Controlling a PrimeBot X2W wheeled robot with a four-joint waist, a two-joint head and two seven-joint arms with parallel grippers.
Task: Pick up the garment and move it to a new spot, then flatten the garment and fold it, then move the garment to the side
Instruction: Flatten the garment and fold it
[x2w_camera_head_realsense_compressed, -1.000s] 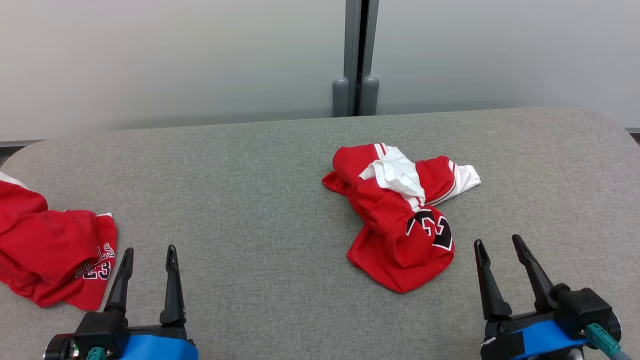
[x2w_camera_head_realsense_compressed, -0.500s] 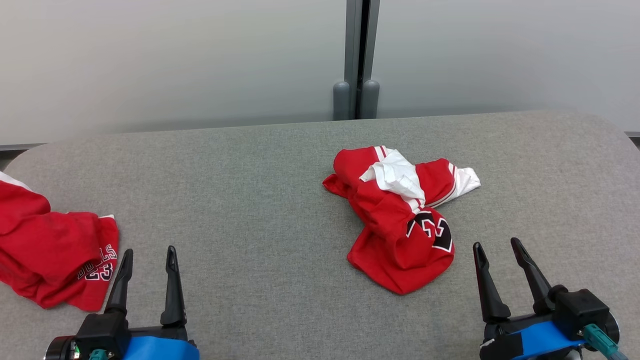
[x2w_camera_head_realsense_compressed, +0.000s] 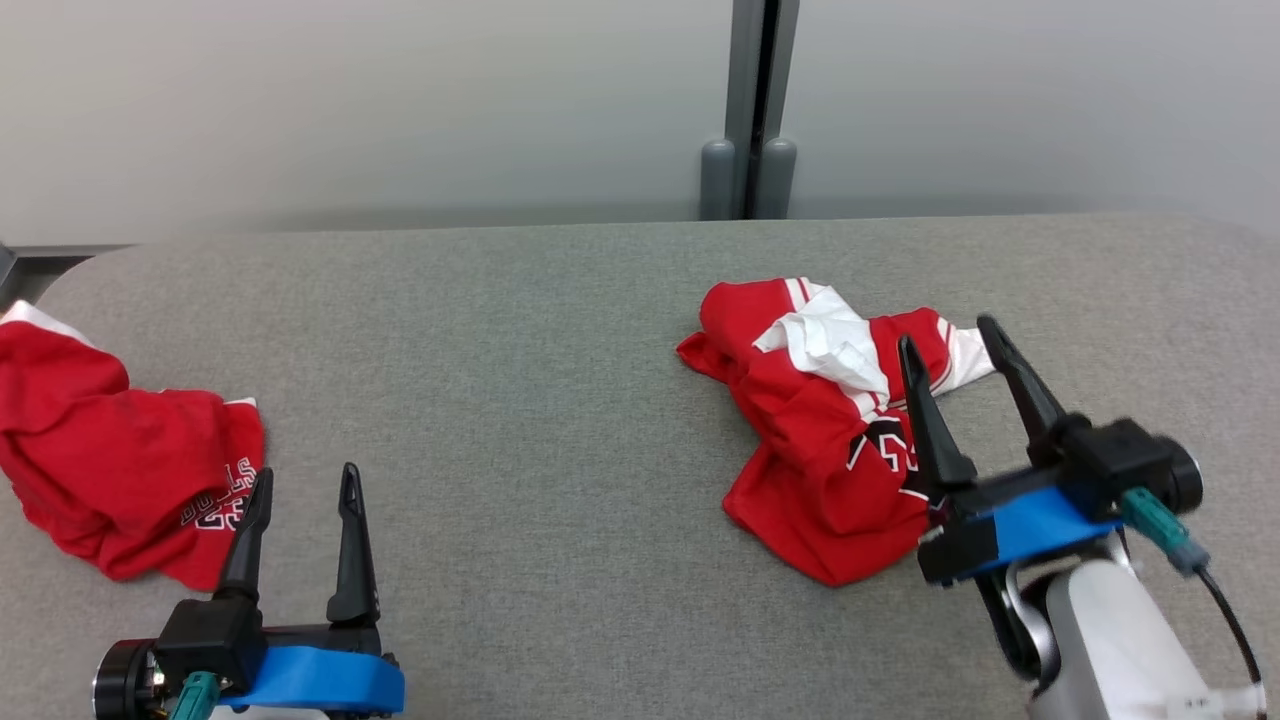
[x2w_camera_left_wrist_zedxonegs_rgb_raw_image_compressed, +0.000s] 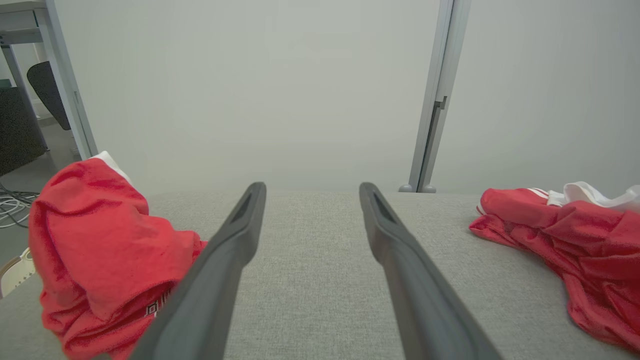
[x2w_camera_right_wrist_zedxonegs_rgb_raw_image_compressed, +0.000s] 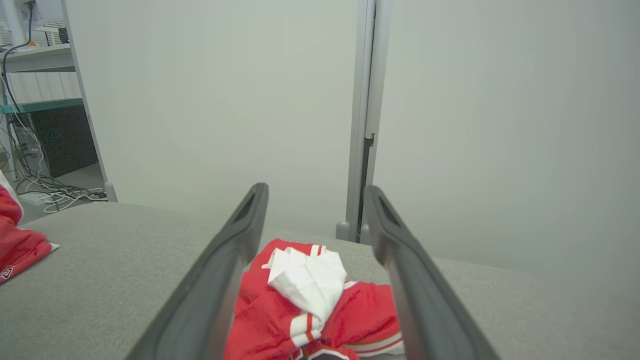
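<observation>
The garment is a crumpled red jersey with white trim and a black number patch, lying right of centre on the grey table. My right gripper hangs open over its right side, fingers pointing at the white trim and holding nothing. In the right wrist view the garment lies low between the spread fingers of the right gripper. My left gripper stands open and empty near the front left. In the left wrist view the left gripper points at bare table, with the garment far to the right.
A second red garment with white lettering lies bunched at the table's left end, also visible as a red heap and at an edge. A pale wall with a grey post stands behind the table. Bare cloth stretches between the two garments.
My right gripper has lifted and swung forward and left, from the front right corner to over the garment, still open. The head camera has shifted a little. The left gripper has stayed put.
</observation>
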